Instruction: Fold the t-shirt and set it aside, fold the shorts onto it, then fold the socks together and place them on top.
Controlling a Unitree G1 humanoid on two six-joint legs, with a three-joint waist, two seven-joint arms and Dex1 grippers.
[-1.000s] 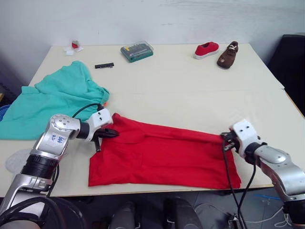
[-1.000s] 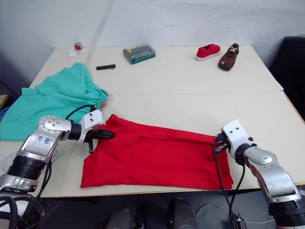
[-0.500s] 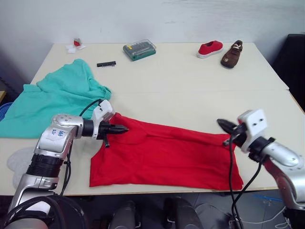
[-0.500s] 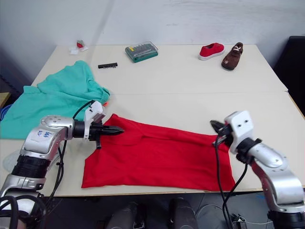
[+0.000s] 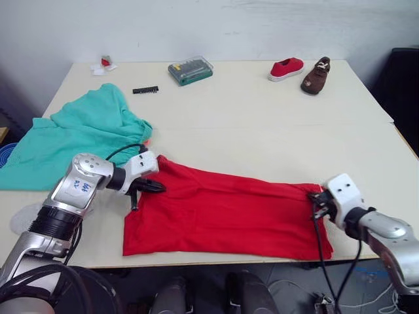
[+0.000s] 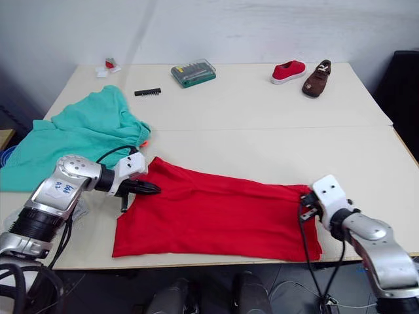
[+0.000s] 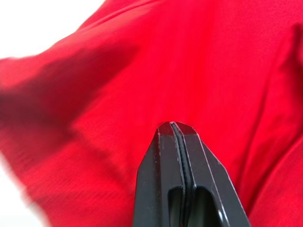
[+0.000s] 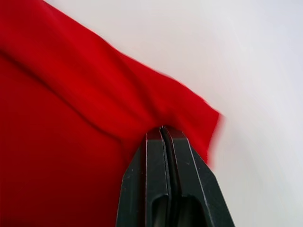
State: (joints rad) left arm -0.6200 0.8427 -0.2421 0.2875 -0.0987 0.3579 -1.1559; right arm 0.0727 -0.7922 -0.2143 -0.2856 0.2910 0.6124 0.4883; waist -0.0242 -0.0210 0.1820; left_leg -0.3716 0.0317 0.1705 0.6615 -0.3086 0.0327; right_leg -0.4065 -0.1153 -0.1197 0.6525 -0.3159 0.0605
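Bright, even room light with soft shadows; both wrist views are blurred, their pale background glaring white.

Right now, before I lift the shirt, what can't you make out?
- Bright red fabric t-shirt: whether either shut pincer, left or right, has cloth pinched; the fingers meet on it.
- Teal fabric shorts: their left part is cut off by the head views' edge.

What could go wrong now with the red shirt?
The left tool is shut over the t-shirt with no cloth clearly between its fingers, so that end might stay on the table when it lifts. The right tool seems to pinch only a small fold at the shirt's edge, which could slip out. The shirt lies close to the table's near edge and might slide off.
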